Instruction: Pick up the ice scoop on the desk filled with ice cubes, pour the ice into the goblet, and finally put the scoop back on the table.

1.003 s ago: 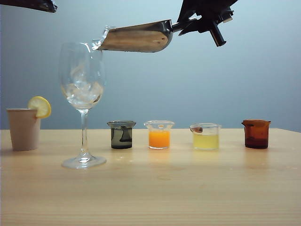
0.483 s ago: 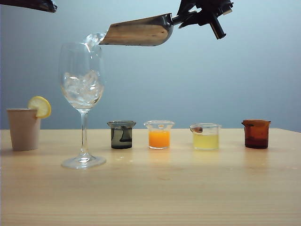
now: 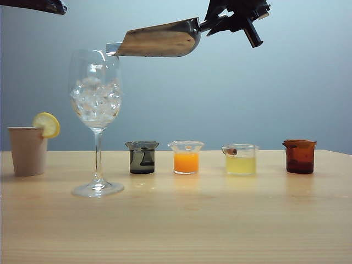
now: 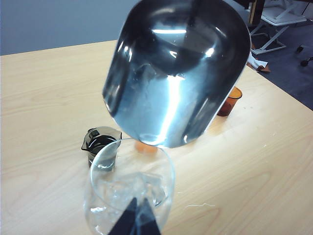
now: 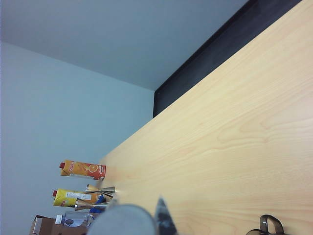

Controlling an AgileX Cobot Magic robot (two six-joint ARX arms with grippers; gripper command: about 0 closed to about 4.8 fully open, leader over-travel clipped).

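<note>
Exterior view: right gripper (image 3: 220, 22) high at the upper right, clamped on the round handle of the large shiny stainless-steel ice scoop (image 3: 159, 39), tipped with its mouth just above the rim of the tall clear stemmed goblet (image 3: 97, 118). Clear whitish ice cubes (image 3: 96, 99) piled in the bowl. Goblet upright on the light-wood table (image 3: 181, 220), beside a beige cup with a lemon slice (image 3: 27, 149). Four small beakers in a row behind: dark (image 3: 142, 157), orange (image 3: 186, 157), pale yellow (image 3: 240, 159), brown (image 3: 300, 156).

Left wrist view: left gripper (image 4: 135, 220) nearly closed, poised above the goblet's mouth; scoop's mirrored underside overhead.

Right wrist view: tabletop and distant juice cartons (image 5: 80, 183); grip not visible.
</note>
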